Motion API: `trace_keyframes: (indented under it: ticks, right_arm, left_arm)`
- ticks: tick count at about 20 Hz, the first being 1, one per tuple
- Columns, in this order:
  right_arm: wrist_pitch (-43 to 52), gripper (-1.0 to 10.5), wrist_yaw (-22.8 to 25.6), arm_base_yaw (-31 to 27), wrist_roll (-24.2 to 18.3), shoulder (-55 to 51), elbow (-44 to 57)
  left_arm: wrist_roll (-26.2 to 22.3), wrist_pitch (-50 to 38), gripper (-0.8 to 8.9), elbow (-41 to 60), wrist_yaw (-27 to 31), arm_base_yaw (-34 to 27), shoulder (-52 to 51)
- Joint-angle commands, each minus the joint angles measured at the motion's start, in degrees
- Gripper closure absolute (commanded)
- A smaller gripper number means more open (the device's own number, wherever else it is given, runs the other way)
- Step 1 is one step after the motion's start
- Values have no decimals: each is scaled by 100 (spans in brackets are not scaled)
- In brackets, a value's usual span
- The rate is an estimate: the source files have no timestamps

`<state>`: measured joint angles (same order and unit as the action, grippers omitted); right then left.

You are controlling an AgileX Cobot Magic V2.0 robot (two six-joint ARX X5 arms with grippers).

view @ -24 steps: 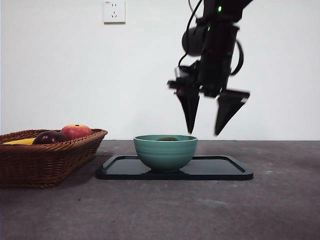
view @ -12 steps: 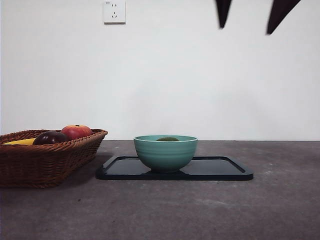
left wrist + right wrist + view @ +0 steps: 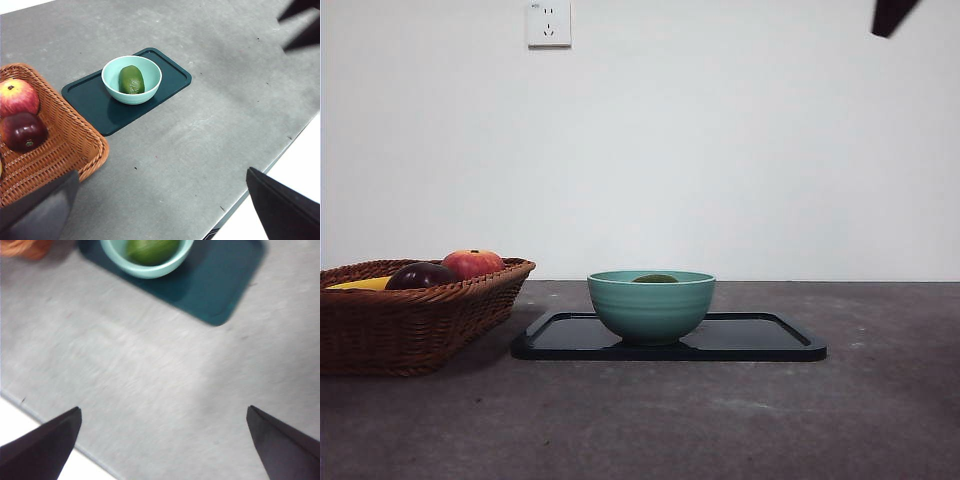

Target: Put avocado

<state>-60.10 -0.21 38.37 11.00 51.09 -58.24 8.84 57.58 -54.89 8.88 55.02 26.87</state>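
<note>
The olive-green avocado [image 3: 131,80] lies inside a teal bowl [image 3: 150,89] that stands on a dark tray [image 3: 90,100]. In the front view only its top [image 3: 655,278] shows above the bowl's rim [image 3: 651,300]. It also shows in the right wrist view [image 3: 152,250]. My right gripper [image 3: 162,440] is open and empty, high above the table in front of the tray; a black tip [image 3: 892,15] shows at the front view's top right. My left gripper [image 3: 162,200] is open and empty, held high over the table.
A wicker basket [image 3: 410,320] at the left holds a red-orange apple [image 3: 472,263], a dark purple fruit [image 3: 420,275] and something yellow [image 3: 360,283]. The tray [image 3: 760,340] has bare room to the right of the bowl. The table's edge [image 3: 280,155] is near.
The right gripper has risen from just above the bowl and moved right, out of the front view except for one tip. The avocado stays in the bowl.
</note>
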Motion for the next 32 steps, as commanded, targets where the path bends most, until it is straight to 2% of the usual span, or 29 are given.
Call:
trace_keyframes:
  ticks: [1, 5, 9, 19, 20, 21, 23, 24, 25, 32]
  right_arm:
    - [195, 366, 28, 260, 356, -610, 555]
    - [363, 366, 101, 350, 487, -1602, 1174]
    - [354, 366, 216, 350, 487, -2225, 1213]
    - [358, 366, 195, 350, 511, -2511, 1211]
    - [358, 369, 197, 350, 511, -2511, 1211]
    - [356, 453, 195, 350, 511, -2511, 1211]
    - [356, 836, 168, 350, 509, -2511, 1211]
    - [361, 949, 170, 350, 507, -2511, 1211]
    - [365, 935, 170, 350, 507, -2511, 1211]
    - [376, 935, 175, 350, 507, -2511, 1209]
  left_arm:
    - [-61, -59, 192, -66, 15, 48, 13]
    - [-59, -59, 192, -66, 15, 48, 13]
    - [-59, -59, 192, -66, 15, 48, 13]
    - [-59, -59, 216, -66, 15, 48, 13]
    - [-61, -59, 281, -66, 15, 48, 13]
    - [-59, -59, 371, -66, 15, 48, 13]
    - [-26, -61, 631, -66, 15, 48, 13]
    - [-22, -61, 772, -66, 15, 48, 13]
    - [-22, -61, 804, -66, 15, 48, 13]
    - [-24, -59, 804, -66, 15, 48, 13]
